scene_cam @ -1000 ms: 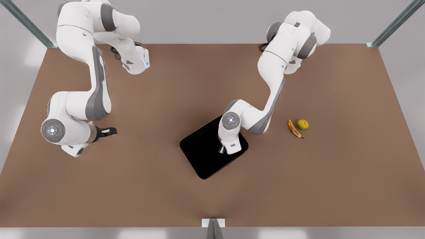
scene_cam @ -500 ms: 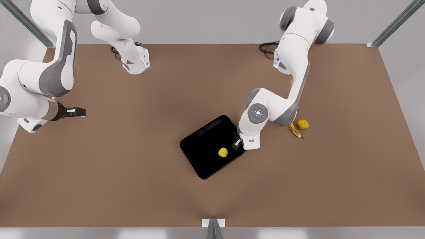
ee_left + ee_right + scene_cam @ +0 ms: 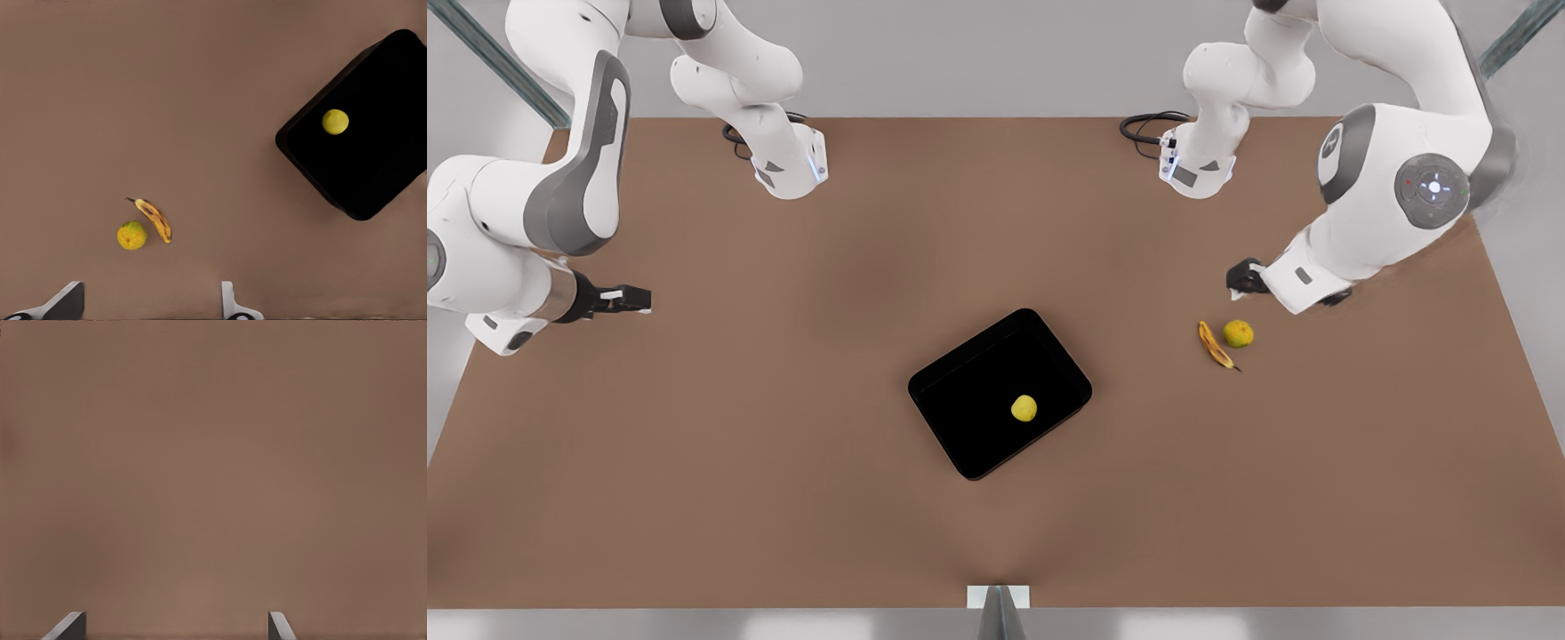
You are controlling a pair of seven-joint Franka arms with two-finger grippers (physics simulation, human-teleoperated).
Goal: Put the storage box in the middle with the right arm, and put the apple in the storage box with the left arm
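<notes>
Front view: brown table [image 3: 783, 462], grey wall [image 3: 978, 53] behind.

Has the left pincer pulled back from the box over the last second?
Yes. The left pincer has gone from over the box toward the front view's right, now beside the banana.

Bench [image 3: 783, 498]: flat matte brown top, uniform colour, spanning most of the front view. Surround: plain pale grey wall and floor. Metal frame posts at both far corners [image 3: 480, 62], one more at the near edge centre [image 3: 998, 613]. Lighting soft, diffuse; faint shadows only.
</notes>
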